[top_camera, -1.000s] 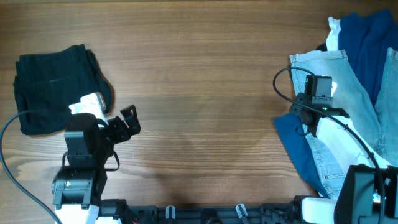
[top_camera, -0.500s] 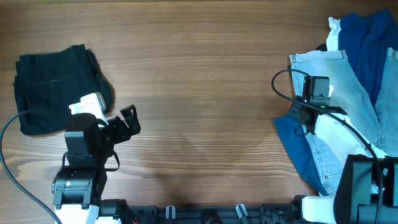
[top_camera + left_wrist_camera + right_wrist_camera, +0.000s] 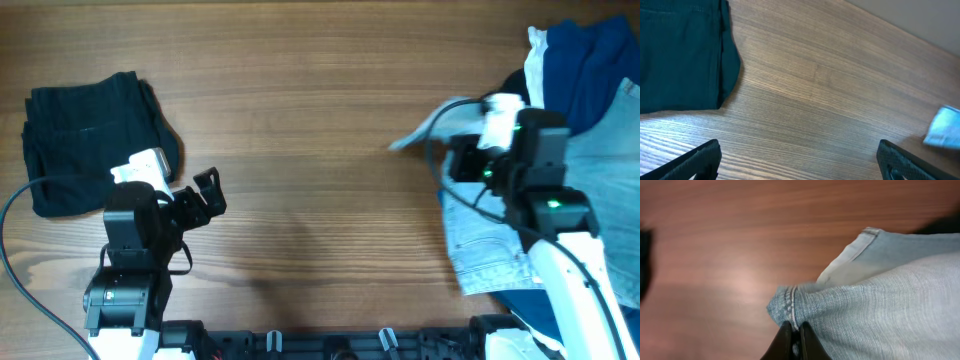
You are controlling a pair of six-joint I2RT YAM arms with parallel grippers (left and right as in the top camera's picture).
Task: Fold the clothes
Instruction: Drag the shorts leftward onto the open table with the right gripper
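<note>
The pale blue denim garment (image 3: 480, 240) lies at the right of the table. My right gripper (image 3: 468, 160) is shut on its stitched edge (image 3: 790, 307) and holds it lifted, a corner (image 3: 420, 132) trailing leftward above the wood. A folded black garment (image 3: 85, 135) lies at the far left and shows in the left wrist view (image 3: 680, 55). A dark-blue-with-white garment (image 3: 580, 50) is bunched at the back right. My left gripper (image 3: 205, 195) is open and empty over bare wood, right of the black garment; its fingertips (image 3: 702, 157) stand wide apart.
The wooden table (image 3: 320, 120) spans the view. A dark blue cloth edge (image 3: 520, 310) shows under the denim near the front right. The lifted denim corner shows far right in the left wrist view (image 3: 945, 127).
My right gripper has closed on the denim's edge and lifted it up and leftward, pulling the denim off the pile. The left arm has not moved.
</note>
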